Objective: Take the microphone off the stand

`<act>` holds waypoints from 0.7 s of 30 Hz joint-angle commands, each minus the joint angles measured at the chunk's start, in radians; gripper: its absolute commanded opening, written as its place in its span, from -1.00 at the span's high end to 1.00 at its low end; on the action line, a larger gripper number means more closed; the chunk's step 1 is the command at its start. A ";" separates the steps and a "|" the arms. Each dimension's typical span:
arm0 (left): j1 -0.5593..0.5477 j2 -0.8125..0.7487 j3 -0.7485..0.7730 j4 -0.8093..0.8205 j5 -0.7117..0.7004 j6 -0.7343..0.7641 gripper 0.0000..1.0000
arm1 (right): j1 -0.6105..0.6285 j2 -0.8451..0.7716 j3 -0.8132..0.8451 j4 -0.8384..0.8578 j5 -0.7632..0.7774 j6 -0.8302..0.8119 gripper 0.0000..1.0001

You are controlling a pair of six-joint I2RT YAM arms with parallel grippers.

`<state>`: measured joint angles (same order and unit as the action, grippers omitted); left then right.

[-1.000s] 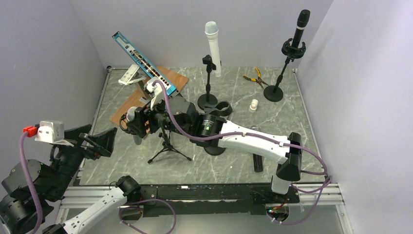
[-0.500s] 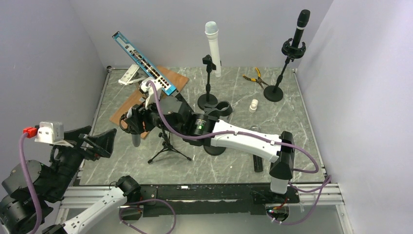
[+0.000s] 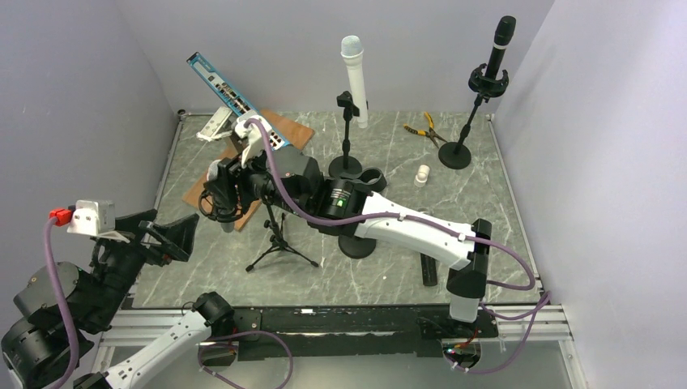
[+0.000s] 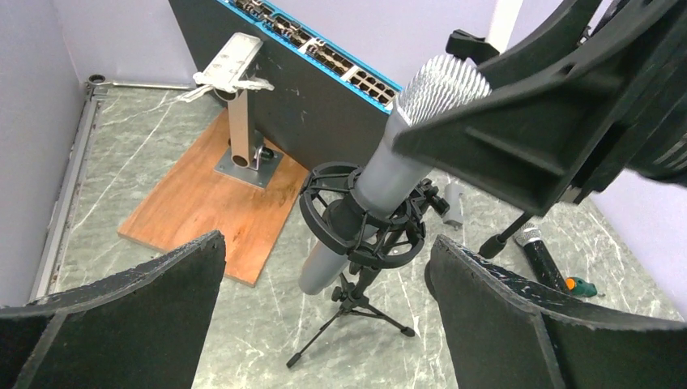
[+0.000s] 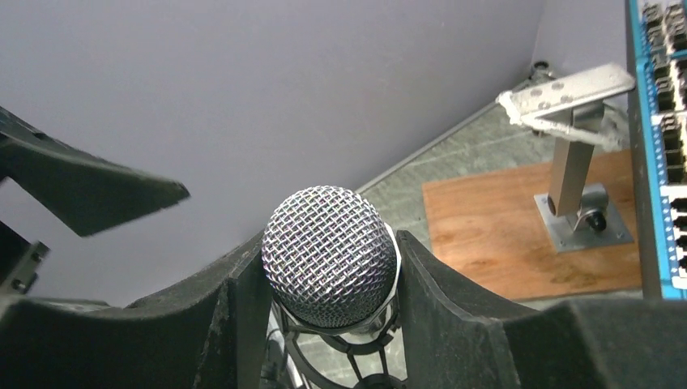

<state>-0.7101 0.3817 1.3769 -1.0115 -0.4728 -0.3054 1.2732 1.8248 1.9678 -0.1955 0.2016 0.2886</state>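
Observation:
A grey microphone (image 4: 389,162) with a silver mesh head (image 5: 330,255) sits tilted in a black shock mount (image 4: 360,231) on a small tripod stand (image 3: 279,243). My right gripper (image 5: 324,267) is shut on the mesh head, with one finger (image 5: 235,316) on each side. It is at the left middle of the top view (image 3: 223,188). The microphone's lower end (image 3: 227,223) hangs below the mount. My left gripper (image 4: 326,243) is open and empty. It is near the table's front left (image 3: 166,237), facing the stand from a distance.
A blue network switch (image 3: 235,101) leans on a bracket over a wooden board (image 3: 243,158) behind the stand. A white microphone (image 3: 354,77) and a black microphone (image 3: 500,44) stand on their own stands at the back. Pliers (image 3: 427,128) lie between them. Another black microphone (image 4: 539,255) lies on the table.
My right gripper, shut on the microphone head, has moved a little up and toward the back left, and the microphone moved with it. My left arm has shifted slightly right.

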 commanded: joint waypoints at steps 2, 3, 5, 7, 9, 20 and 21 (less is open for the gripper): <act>-0.003 0.005 -0.006 0.029 0.012 -0.019 -0.98 | 0.000 -0.022 0.075 0.026 0.016 -0.023 0.56; -0.002 0.006 -0.007 0.028 0.013 -0.019 -0.98 | 0.001 -0.026 0.078 0.028 0.015 -0.024 0.59; -0.003 0.006 -0.006 0.025 0.013 -0.020 -0.98 | 0.002 -0.031 0.094 0.029 0.020 -0.028 0.62; -0.003 0.007 -0.003 0.024 0.013 -0.021 -0.98 | 0.001 -0.035 0.114 0.025 0.027 -0.038 0.64; -0.003 0.005 -0.005 0.024 0.013 -0.021 -0.98 | 0.001 -0.039 0.133 0.022 0.034 -0.051 0.69; -0.003 0.009 -0.012 0.020 0.016 -0.028 -0.98 | -0.002 -0.106 0.155 0.053 0.068 -0.103 0.83; -0.003 0.012 -0.012 0.021 0.017 -0.028 -0.98 | -0.003 -0.114 0.154 0.059 0.071 -0.108 0.84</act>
<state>-0.7105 0.3817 1.3670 -1.0138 -0.4679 -0.3141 1.2736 1.7947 2.0823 -0.2230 0.2314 0.2260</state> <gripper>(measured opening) 0.992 0.529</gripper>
